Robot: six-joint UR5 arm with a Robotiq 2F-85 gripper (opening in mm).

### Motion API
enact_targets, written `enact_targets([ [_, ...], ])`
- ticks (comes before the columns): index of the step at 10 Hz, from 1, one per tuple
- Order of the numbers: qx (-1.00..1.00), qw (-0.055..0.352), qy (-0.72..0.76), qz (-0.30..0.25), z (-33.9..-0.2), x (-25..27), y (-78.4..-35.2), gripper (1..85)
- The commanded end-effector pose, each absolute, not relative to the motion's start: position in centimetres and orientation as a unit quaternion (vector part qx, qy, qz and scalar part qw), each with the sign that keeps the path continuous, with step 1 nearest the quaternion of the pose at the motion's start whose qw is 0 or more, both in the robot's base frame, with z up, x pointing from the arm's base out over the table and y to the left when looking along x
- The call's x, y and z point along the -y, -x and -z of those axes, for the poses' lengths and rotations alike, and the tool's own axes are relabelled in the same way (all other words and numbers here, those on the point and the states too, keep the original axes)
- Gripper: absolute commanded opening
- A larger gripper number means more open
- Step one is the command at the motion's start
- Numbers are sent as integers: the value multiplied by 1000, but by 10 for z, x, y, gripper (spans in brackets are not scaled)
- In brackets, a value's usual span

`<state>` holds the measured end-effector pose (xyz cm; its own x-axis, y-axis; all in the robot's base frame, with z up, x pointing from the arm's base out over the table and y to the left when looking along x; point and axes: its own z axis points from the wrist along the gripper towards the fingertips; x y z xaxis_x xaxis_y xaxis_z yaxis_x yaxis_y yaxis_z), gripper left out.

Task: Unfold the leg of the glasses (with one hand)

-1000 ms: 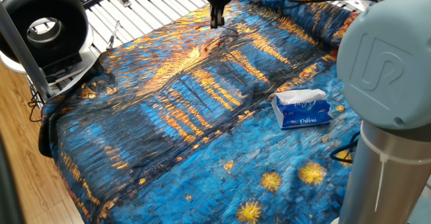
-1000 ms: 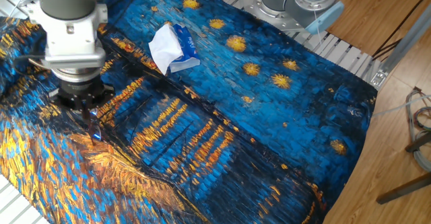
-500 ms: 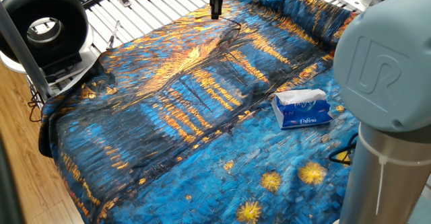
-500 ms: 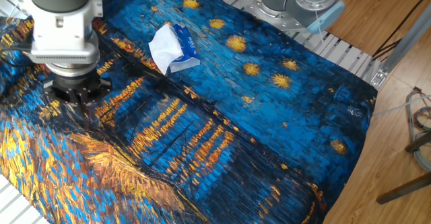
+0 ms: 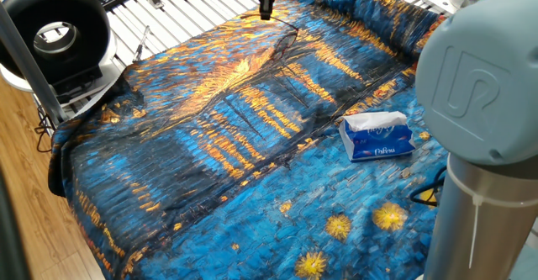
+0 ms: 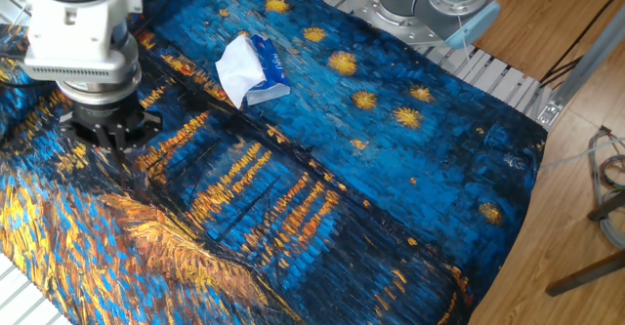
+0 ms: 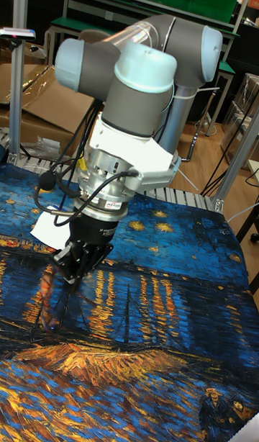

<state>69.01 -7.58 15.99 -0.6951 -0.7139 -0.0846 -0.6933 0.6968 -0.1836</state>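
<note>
While tool (image 7: 74, 265) hangs fingers together, glasses (image 5: 284, 38) hang from it above painted cloth (image 5: 252, 145) far beyond tissue pack (image 5: 378, 135). Light, springy, fragile wire; take temple tip, never lens.

Cloth (image 5: 252, 145): deep blue ground with painted orange and yellow streaks; yellow star-like dabs on the blue part near the tissue pack; dark blue-black band across the middle.
Tissue pack (image 5: 378, 137): blue wrapper with white lettering; white tissue at the top.
Glasses (image 5: 286, 38): thin dark wire frame, clear lenses; barely distinguishable against the cloth.
Tool (image 7: 75, 258): black fingers, silver-grey wrist section above.
Arm (image 7: 144, 75): light grey tubes with pale blue joint caps.
Worktop (image 6: 488, 71): bare silver-grey slats at the cloth's edge.
Floor (image 6: 576, 218): light brown wood grain.
Fan (image 5: 55, 32): black ring, white hub.
</note>
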Motion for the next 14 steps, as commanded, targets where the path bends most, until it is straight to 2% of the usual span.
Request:
enact_targets([
  [1, -922, 121, 367, 14, -167, 45, -701, 10],
  [4, -913, 171, 369, -28, -176, 19, -715, 10],
  [14, -884, 230, 405, -48, -151, 25, -730, 10],
])
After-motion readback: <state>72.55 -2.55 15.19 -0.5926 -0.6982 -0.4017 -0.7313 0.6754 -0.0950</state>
